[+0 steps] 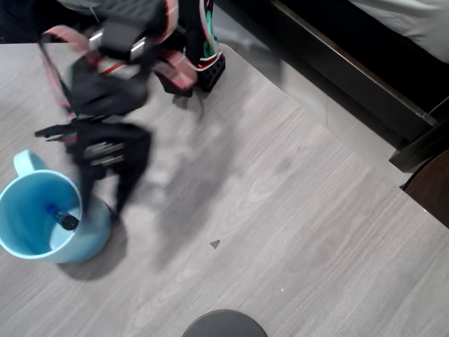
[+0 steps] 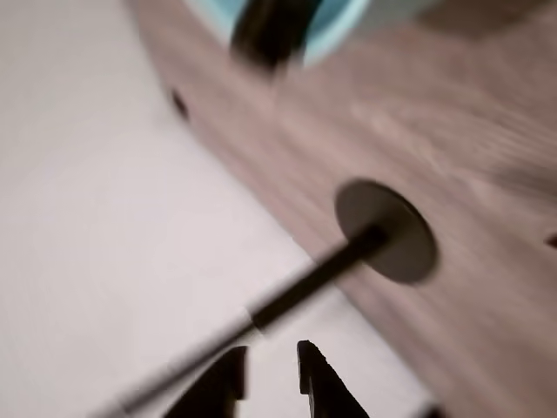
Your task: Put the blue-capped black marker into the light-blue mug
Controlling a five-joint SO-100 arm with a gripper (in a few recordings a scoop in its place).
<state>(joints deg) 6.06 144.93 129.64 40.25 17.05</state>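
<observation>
The light-blue mug [image 1: 28, 225] stands at the lower left of the overhead view, handle pointing up-left. The blue-capped black marker [image 1: 62, 217] is inside it, leaning on the right inner wall with its black end up and its blue cap down. My gripper [image 1: 105, 200], blurred by motion, hangs just above and right of the mug's rim with its fingers apart and nothing between them. In the wrist view the fingertips [image 2: 318, 379] show at the bottom edge with a narrow empty gap. The mug [image 2: 348, 17] is a blurred blue shape at the top.
The arm's base [image 1: 203, 67] sits at the table's far edge. A dark round disc on a thin rod [image 2: 387, 231] stands near the table's front edge and appears as a dark round shape [image 1: 224, 324] overhead. Dark furniture lies beyond the table's right edge.
</observation>
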